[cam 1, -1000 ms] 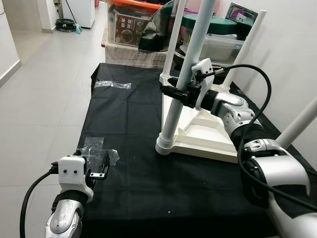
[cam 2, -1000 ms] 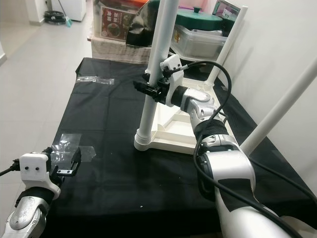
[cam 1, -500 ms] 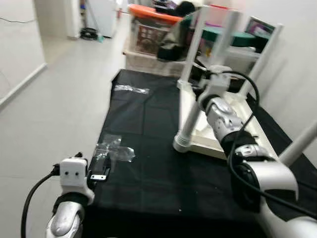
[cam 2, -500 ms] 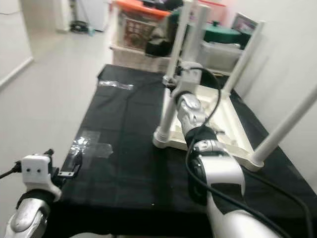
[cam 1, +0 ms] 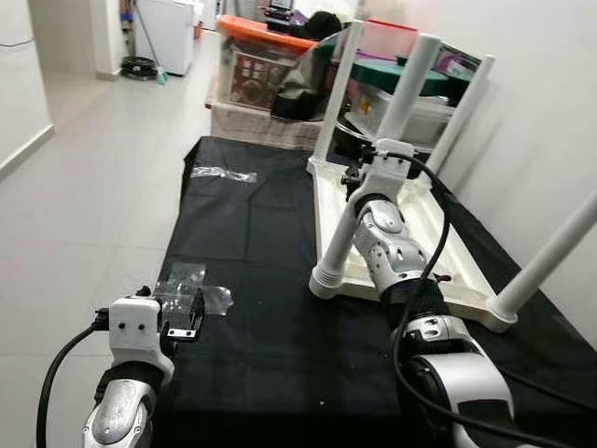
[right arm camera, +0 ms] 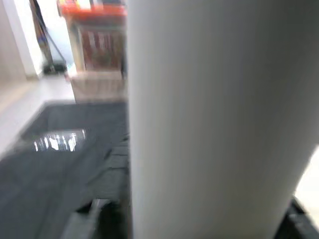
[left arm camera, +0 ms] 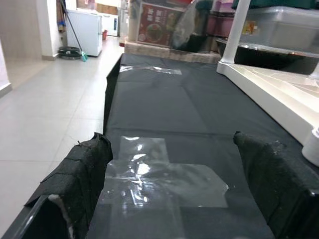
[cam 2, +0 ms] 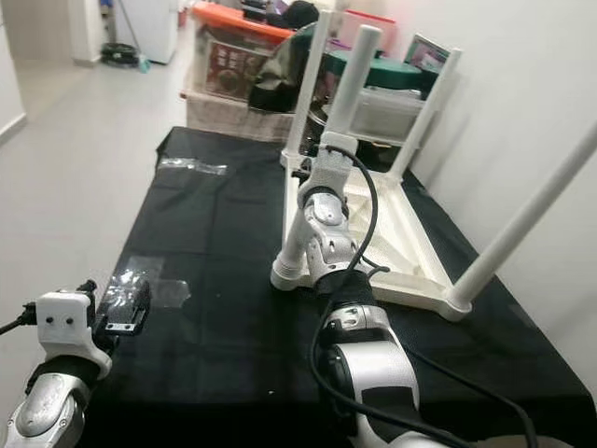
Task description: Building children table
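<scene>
A white children's table (cam 1: 438, 233) lies upside down on a black cloth (cam 1: 252, 233), its legs pointing up. My right gripper (cam 1: 357, 177) is shut around the near-left leg (cam 1: 340, 243), about halfway up it. That leg (right arm camera: 214, 114) looms very close in the right wrist view. My left gripper (cam 1: 187, 317) hovers open at the cloth's near-left edge. Clear tape lies stuck to the cloth between its black fingers (left arm camera: 84, 164), with nothing held.
Storage bins, one with an orange lid (cam 1: 261, 56), and a clear box with a green lid (cam 1: 410, 93) crowd the far end. A white wall (cam 1: 541, 112) runs along the right. Tiled floor (cam 1: 84, 187) opens to the left. A strip of clear plastic (cam 1: 224, 174) lies far on the cloth.
The camera has shifted, so more of the table shows. My right gripper stays on the leg. The left gripper holds its place over the clear tape.
</scene>
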`<state>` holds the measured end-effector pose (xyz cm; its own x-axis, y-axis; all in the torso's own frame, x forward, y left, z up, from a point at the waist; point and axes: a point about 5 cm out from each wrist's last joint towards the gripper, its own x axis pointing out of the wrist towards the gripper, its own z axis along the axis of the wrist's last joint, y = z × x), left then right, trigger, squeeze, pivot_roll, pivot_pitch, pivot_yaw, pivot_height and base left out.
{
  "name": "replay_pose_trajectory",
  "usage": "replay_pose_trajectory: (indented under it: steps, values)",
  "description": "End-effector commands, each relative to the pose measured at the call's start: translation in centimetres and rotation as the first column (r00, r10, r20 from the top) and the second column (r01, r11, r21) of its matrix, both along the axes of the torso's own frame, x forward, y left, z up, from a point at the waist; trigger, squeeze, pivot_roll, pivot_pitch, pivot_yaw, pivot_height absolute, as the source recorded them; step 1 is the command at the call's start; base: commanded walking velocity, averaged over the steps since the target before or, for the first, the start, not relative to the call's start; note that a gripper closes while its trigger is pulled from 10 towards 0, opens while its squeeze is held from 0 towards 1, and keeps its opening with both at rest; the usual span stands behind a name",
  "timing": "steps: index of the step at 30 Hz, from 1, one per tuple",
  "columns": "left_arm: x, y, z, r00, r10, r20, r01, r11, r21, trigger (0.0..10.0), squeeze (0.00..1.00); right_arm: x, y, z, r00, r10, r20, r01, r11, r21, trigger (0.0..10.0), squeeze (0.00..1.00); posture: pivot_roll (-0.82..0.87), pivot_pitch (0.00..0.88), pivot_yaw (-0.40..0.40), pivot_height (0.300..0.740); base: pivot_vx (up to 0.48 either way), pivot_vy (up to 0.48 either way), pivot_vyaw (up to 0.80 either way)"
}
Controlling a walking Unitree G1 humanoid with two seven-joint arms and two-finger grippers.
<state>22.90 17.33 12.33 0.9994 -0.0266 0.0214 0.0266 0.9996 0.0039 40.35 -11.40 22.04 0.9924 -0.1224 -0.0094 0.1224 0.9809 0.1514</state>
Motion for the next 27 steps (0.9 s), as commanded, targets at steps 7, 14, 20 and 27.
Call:
replay_pose_trajectory:
  steps: [7,14,20,27]
  values:
    - [0.0,-0.4,-0.1,1.000,-0.012,-0.005,0.012,1.000,-0.011,10.0,0.00,0.6,-2.7,3.6,0.982,0.170,0.082,-0.173,0.984,0.032,10.0,0.00,0.09,0.000,-0.187,0.740,0.000,0.000,0.00]
    - [0.0,-0.5,-0.2,1.000,-0.015,-0.006,0.015,1.000,-0.012,10.0,0.00,-0.6,-3.1,6.5,0.720,0.648,0.248,-0.655,0.753,-0.066,10.0,0.00,0.09,0.000,-0.187,0.740,0.000,0.000,0.00]
    - [0.1,-0.4,-0.1,1.000,-0.013,-0.005,0.013,1.000,-0.008,10.0,0.00,-0.9,-2.8,4.3,0.621,0.780,0.080,-0.749,0.620,-0.234,10.0,0.00,0.10,0.000,-0.189,0.740,0.000,0.000,0.00]
    - [0.1,-0.2,0.0,1.000,-0.012,-0.005,0.012,1.000,-0.001,10.0,0.00,-1.0,-1.0,4.1,0.538,0.841,0.055,-0.814,0.536,-0.224,6.4,0.00,0.11,0.000,-0.190,0.740,0.000,0.000,0.00]
